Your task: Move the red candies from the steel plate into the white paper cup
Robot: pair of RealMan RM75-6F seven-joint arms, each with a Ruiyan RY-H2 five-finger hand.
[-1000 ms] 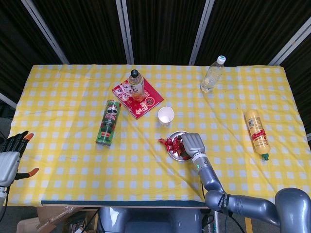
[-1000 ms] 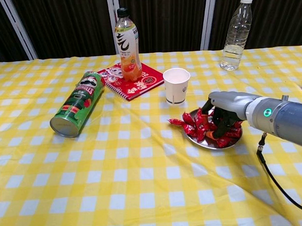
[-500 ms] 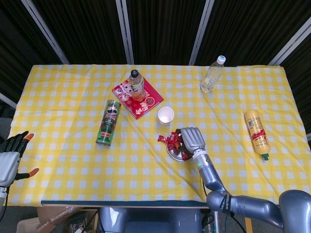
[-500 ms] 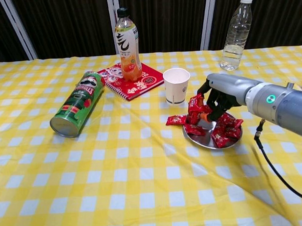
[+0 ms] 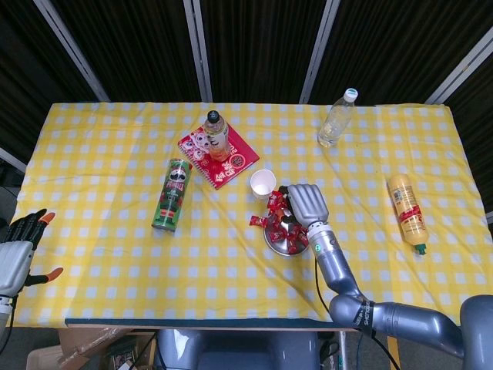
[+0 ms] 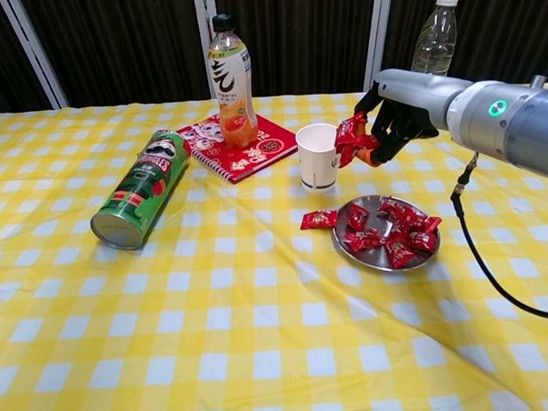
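Note:
My right hand [image 6: 393, 114] [image 5: 306, 203] hangs in the air just right of the white paper cup [image 6: 320, 155] [image 5: 263, 183], gripping red candies [image 6: 350, 138] [image 5: 277, 206] near the cup's rim height. Below it the steel plate [image 6: 376, 257] [image 5: 275, 240] holds several red candies [image 6: 395, 232]. One red candy [image 6: 319, 219] [image 5: 258, 222] lies on the cloth left of the plate. My left hand [image 5: 17, 250] stays at the table's far left edge, fingers spread and holding nothing.
A Pringles can [image 6: 142, 186] lies on its side at the left. An orange drink bottle [image 6: 230, 83] stands on a red notebook [image 6: 249, 145] behind the cup. A clear water bottle [image 6: 429, 59] stands at the back right, a yellow squeeze bottle [image 5: 407, 212] at the far right.
My right hand rose from the plate with candies and moved up and back toward the cup. A candy stayed on the cloth left of the plate. The left hand stayed put.

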